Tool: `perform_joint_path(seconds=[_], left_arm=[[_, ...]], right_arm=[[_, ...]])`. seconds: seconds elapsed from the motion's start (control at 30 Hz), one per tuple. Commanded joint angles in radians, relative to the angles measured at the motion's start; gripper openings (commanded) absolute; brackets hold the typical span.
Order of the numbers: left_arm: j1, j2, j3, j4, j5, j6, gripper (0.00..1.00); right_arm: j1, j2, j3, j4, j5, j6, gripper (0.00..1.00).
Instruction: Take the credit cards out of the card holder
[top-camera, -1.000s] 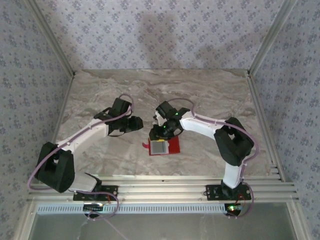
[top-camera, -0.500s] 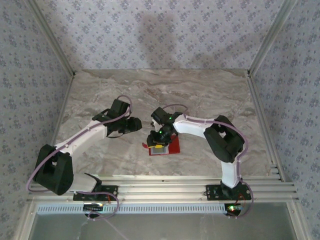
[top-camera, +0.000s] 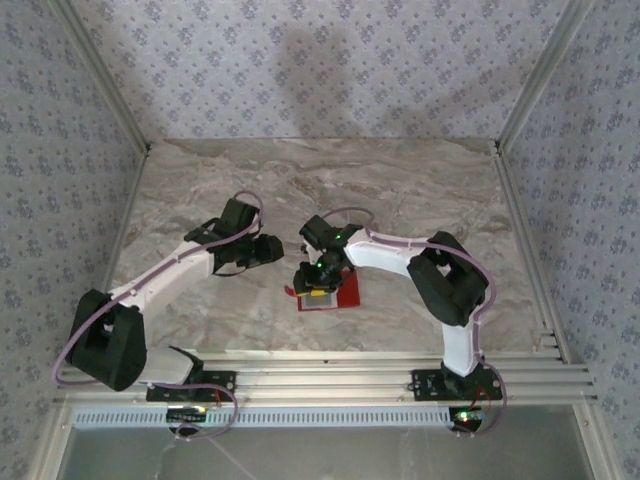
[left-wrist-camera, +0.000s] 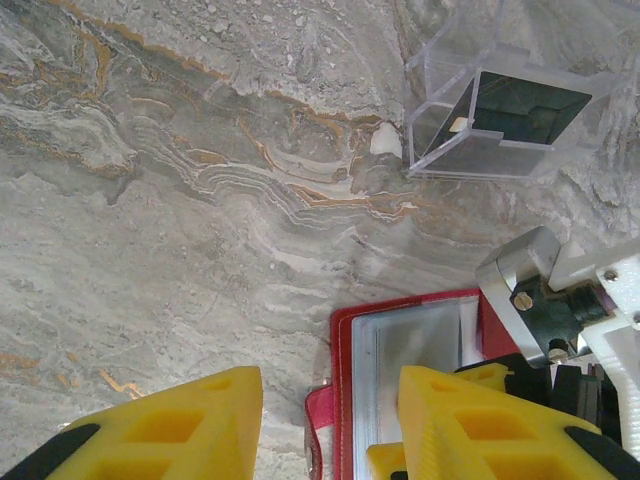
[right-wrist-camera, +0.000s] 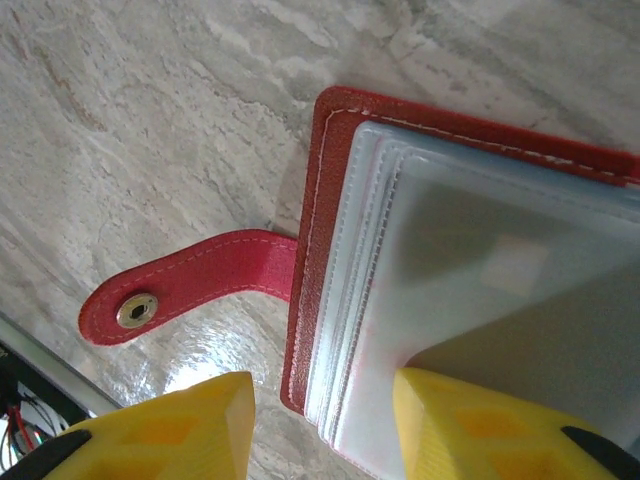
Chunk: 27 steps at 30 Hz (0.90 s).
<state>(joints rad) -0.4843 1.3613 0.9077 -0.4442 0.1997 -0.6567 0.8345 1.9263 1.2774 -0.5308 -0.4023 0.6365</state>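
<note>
Hidden or unclear: from the top view, the right gripper sat over the far edge of the card holder and covered part of it. Its fingertips were too small to read there. The credit cards could not be told apart from the cloudy sleeves. The right wrist view gave only a faint paler patch behind the top sleeve. In that view the holder ran off the frame at the right and bottom.

Holder: it lay open and flat on the marble table, near the middle, between the two arms. It had a red cover with pale stitching and stacked greyish clear sleeves. The side tab lay out flat, its metal snap facing up.

Right gripper: jaws partly apart, one yellow finger over bare marble, the other finger over the sleeves. Nothing was clamped; whether that finger touched the sleeves could not be judged.

Left gripper: partly apart, empty, just left of the holder. A clear plastic casing on the right arm showed beyond.
</note>
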Motion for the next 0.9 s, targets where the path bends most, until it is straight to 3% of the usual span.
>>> perform_joint_path(seconds=[0.0,0.6,0.87], left_arm=[[0.005,-0.03,-0.011,0.005,0.023,-0.014,0.41],[0.004,-0.022,-0.013,0.017,0.044,-0.012,0.41],[0.003,-0.018,-0.008,0.02,0.049,-0.014,0.41]], right_arm=[[0.013,0.011,0.026,-0.117,0.093,0.001,0.44],[0.051,0.013,0.109,-0.309,0.335,-0.052,0.46],[0.055,0.008,0.128,-0.359,0.376,-0.057,0.47]])
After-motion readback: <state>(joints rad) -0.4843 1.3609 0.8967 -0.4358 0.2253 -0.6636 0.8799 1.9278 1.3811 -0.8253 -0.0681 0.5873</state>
